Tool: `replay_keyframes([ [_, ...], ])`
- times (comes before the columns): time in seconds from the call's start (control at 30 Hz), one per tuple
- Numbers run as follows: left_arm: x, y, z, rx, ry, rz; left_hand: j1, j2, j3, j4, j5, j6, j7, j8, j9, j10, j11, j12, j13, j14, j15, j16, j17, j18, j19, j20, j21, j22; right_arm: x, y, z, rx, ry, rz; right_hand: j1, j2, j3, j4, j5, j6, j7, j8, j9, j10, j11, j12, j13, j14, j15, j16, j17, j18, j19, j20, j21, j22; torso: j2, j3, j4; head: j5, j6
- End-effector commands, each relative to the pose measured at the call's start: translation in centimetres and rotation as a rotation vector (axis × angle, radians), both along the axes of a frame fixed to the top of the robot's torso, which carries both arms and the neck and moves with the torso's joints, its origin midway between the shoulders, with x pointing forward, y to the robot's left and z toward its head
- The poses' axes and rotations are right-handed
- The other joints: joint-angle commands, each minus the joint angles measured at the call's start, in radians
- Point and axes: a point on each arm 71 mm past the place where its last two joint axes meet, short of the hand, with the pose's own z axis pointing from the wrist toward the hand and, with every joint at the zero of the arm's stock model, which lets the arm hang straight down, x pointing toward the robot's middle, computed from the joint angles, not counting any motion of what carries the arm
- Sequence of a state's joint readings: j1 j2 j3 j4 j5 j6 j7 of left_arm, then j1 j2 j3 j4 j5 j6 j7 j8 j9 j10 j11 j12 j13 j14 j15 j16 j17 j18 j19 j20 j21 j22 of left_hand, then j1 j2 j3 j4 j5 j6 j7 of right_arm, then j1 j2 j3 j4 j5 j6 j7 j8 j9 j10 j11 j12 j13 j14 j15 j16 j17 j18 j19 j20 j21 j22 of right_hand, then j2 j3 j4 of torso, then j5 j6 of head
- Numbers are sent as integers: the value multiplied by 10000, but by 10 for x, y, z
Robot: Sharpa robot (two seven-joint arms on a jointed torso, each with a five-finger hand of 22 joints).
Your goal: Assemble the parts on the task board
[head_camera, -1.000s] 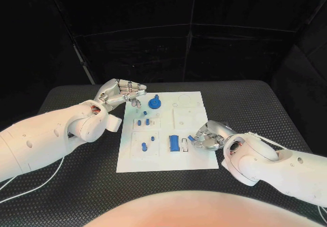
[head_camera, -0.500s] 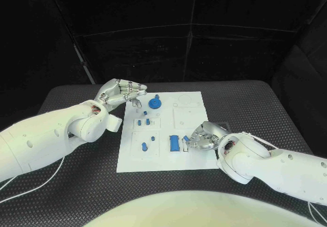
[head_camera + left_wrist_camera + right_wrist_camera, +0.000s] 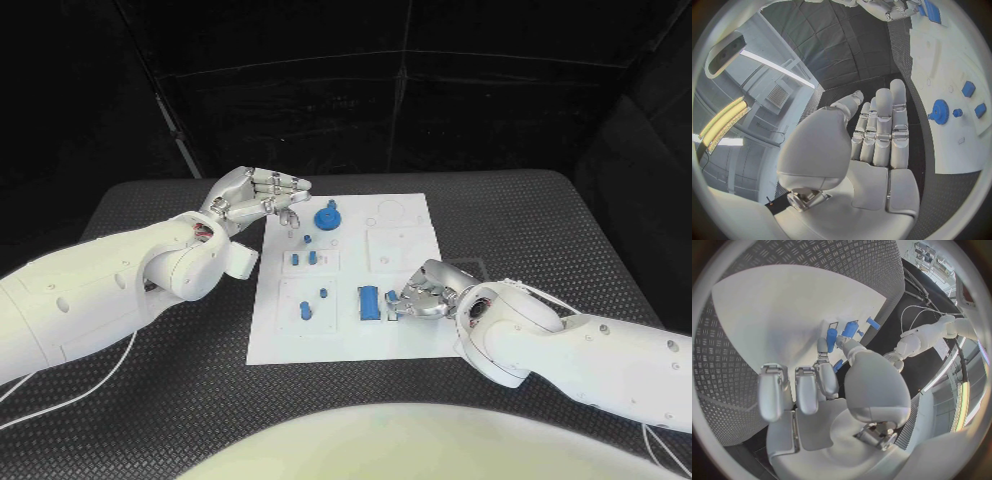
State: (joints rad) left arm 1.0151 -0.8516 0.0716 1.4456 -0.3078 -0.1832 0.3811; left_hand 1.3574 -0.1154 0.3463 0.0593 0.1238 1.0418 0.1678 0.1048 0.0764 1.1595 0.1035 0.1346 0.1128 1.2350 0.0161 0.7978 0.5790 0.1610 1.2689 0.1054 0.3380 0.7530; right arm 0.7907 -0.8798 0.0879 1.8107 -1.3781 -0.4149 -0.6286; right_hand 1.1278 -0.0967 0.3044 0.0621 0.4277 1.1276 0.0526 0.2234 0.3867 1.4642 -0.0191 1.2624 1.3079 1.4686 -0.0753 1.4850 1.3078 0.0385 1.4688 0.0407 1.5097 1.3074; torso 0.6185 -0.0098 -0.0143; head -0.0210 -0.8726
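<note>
The white task board (image 3: 332,345) lies mid-table with several blue parts on it. Near its right edge my right hand (image 3: 430,290) pinches a small blue part (image 3: 392,299) between thumb and a finger, right beside the upright blue block (image 3: 369,302). In the right wrist view that hand (image 3: 832,385) has the small part (image 3: 837,365) at its fingertips, close to the blue block (image 3: 831,341) on the board (image 3: 786,305). My left hand (image 3: 260,195) hovers palm sideways by the board's far left corner, fingers straight, holding nothing. The left wrist view shows this hand (image 3: 876,145) beside the blue gear (image 3: 939,111).
A blue gear (image 3: 329,215) stands at the board's far end. Small blue pegs (image 3: 303,258) sit in a recess below it, and two more parts (image 3: 306,307) lie in the near left recess. Black textured table (image 3: 173,330) surrounds the board.
My right hand has crept left across the board with the small blue part, closing on the blue block. The left hand has stayed still.
</note>
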Motion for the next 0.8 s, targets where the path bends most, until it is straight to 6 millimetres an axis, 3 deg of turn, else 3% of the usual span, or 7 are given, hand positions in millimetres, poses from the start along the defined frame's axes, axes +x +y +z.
replay_keyframes([
  [0.03, 0, -2, 1, -100, 12, -118, 18, 78, -72, -7, 27, -40, 32, -53, -12, -71, -32, -6, 17, -62, 0, -50, -15, 201, -6, 79, -66, -10, -1, 2, -1, -235, 238, 244, -179, -17, -67, 95, -59, 110, -29, 68, 57, 105, -58, 36, 480, 751, -85, 68, 1250, -140, 371, -85, 43, 1813, 1, 1, -2, 15, 0],
  [0.47, 0, -1, 1, -102, 21, -134, 18, 78, -72, -7, 27, -40, 32, -53, -12, -71, -32, -6, 17, -62, 0, -50, -15, 201, -6, 79, -66, -10, -1, 4, -1, -305, 253, 342, -646, -198, -501, 427, 108, 137, -56, 186, 214, 112, -83, 6, 476, 745, -117, 54, 1229, -136, 359, -132, 29, 1800, 0, -2, 1, 12, 0],
  [0.57, 0, -1, 1, -100, 20, -130, 18, 78, -72, -7, 27, -40, 32, -53, -12, -71, -32, -6, 17, -62, 0, -50, -15, 201, -6, 79, -66, -10, -1, 4, -1, -268, 150, 345, -1072, -320, -985, 773, 640, 98, -38, 205, 273, 105, -66, -18, 471, 738, -102, 35, 1201, -127, 332, -125, 3, 1768, 4, -3, -3, 20, 0],
  [0.6, 0, -1, 1, -101, 21, -132, 18, 78, -72, -7, 27, -40, 32, -53, -12, -71, -32, -6, 17, -62, 0, -50, -15, 201, -6, 79, -66, -10, 0, 4, -1, -252, 117, 339, -1166, -350, -1116, 857, 638, 85, -31, 207, 286, 99, -59, -32, 464, 737, -99, 30, 1194, -124, 324, -123, -5, 1759, 7, -5, -3, 19, 0],
  [0.8, 0, -2, 1, -100, 24, -132, 18, 78, -72, -7, 27, -40, 32, -53, -12, -71, -32, -6, 17, -62, 0, -50, -15, 201, -6, 79, -66, -10, 1, 4, 0, -142, -52, 272, -1270, -271, -1870, 1335, -379, -7, -35, 237, 393, 79, -55, -70, 460, 730, -97, 4, 1156, -117, 306, -114, -26, 1739, 15, -4, -5, 19, 0],
])
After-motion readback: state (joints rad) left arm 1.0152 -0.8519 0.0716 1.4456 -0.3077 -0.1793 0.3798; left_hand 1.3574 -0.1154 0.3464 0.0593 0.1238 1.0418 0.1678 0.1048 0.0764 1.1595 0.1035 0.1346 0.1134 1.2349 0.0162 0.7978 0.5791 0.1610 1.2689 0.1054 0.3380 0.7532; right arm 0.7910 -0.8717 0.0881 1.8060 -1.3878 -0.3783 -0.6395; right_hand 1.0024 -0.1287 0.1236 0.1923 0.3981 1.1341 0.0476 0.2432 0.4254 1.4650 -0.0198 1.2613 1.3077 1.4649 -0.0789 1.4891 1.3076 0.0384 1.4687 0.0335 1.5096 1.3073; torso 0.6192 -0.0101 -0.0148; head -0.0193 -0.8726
